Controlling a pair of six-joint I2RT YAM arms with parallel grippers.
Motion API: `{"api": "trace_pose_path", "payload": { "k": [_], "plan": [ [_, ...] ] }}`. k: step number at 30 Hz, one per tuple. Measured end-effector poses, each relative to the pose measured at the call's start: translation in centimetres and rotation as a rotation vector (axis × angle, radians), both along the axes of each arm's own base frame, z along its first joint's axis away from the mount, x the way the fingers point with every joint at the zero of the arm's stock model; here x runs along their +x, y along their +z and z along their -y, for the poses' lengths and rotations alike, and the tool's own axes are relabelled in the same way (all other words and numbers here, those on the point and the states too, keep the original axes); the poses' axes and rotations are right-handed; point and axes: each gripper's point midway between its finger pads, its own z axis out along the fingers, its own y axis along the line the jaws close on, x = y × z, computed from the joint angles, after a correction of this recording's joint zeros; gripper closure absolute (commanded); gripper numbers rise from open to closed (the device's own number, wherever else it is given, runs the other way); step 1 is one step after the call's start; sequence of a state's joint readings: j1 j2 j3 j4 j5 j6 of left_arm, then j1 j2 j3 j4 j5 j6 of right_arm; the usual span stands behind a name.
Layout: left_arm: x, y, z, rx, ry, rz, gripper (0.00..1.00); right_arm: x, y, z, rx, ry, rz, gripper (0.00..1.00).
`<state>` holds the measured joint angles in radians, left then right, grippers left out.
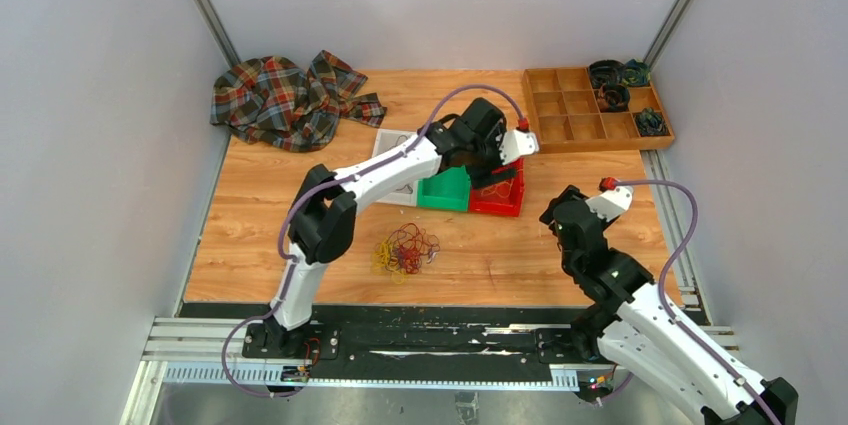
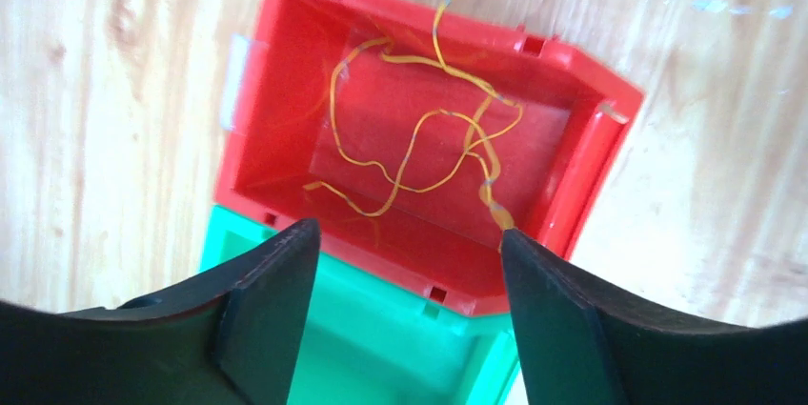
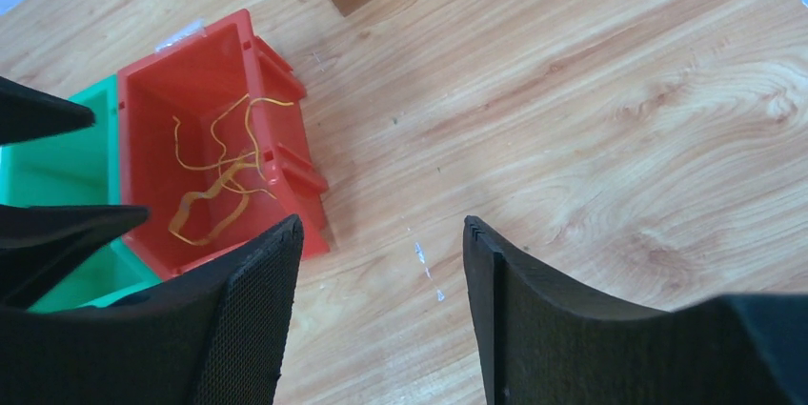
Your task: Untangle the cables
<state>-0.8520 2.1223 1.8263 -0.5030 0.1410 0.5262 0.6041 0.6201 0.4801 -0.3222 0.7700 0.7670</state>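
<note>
The cables left to sort, a roundish clump of dark red, purple and yellow with no clear long axis, lie on the table behind my left gripper, back toward that arm's base. One yellow cable sprawls in the red bin directly below those parted, empty jaws, one end right at a fingertip. My right gripper, also spread and empty, hangs farther from the clump, so I judge the left arm nearer.
</note>
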Motion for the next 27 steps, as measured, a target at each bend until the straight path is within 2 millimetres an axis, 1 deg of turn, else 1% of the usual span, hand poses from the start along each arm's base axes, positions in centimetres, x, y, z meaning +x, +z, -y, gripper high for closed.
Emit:
{"api": "trace_pose_path", "payload": {
  "k": [1, 2, 4, 7, 9, 11, 12, 14, 16, 18, 20, 24, 27],
  "plan": [
    [-0.2, 1.1, 0.1, -0.013, -0.003, -0.007, 0.14, 0.1, 0.3, 0.0, 0.0, 0.001, 0.005, 0.38],
    [-0.5, 2.7, 0.2, -0.034, -0.009, -0.012, 0.1, 0.1, 0.5, 0.0, 0.001, 0.002, 0.008, 0.38],
    [-1.0, 5.1, 0.0, -0.064, -0.019, -0.019, 0.04, 0.1, 0.9, 0.0, 0.0, 0.003, 0.011, 0.38],
    [-2.3, 8.7, -0.9, -0.099, -0.04, -0.037, 0.0, 0.1, 1.4, 0.0, -0.007, 0.009, 0.012, 0.36],
    [-3.0, 10.5, -2.2, -0.108, -0.044, -0.047, 0.01, 0.1, 1.7, -0.1, -0.011, 0.013, 0.01, 0.36],
    [-3.7, 11.8, -3.8, -0.105, -0.042, -0.057, 0.01, 0.3, 2.0, -0.4, -0.013, 0.025, 0.002, 0.36],
    [-4.1, 12.3, -4.8, -0.103, -0.041, -0.059, 0.01, 0.3, 2.1, -0.6, -0.012, 0.034, -0.003, 0.36],
    [-5.3, 12.7, -7.6, -0.086, -0.035, -0.074, 0.01, 0.6, 2.0, -1.3, -0.009, 0.063, -0.022, 0.36],
    [-6.8, 12.3, -10.4, -0.066, -0.025, -0.096, 0.05, 1.0, 1.6, -2.3, -0.006, 0.1, -0.051, 0.36],
    [-8.7, 10.8, -13.6, -0.032, -0.006, -0.143, 0.09, 1.3, 0.8, -3.6, 0.003, 0.149, -0.091, 0.37],
    [-10.8, 8.6, -16.3, 0.009, 0.017, -0.204, 0.14, 1.6, -0.3, -4.8, 0.008, 0.194, -0.14, 0.38],
    [-14.6, 4.0, -19.1, 0.076, 0.026, -0.321, 0.3, 1.5, -2.5, -7.5, 0.019, 0.289, -0.222, 0.39],
    [-16.1, 1.6, -20.2, 0.095, 0.04, -0.364, 0.42, 1.2, -3.2, -9.3, 0.022, 0.35, -0.242, 0.39]
  ]
}}
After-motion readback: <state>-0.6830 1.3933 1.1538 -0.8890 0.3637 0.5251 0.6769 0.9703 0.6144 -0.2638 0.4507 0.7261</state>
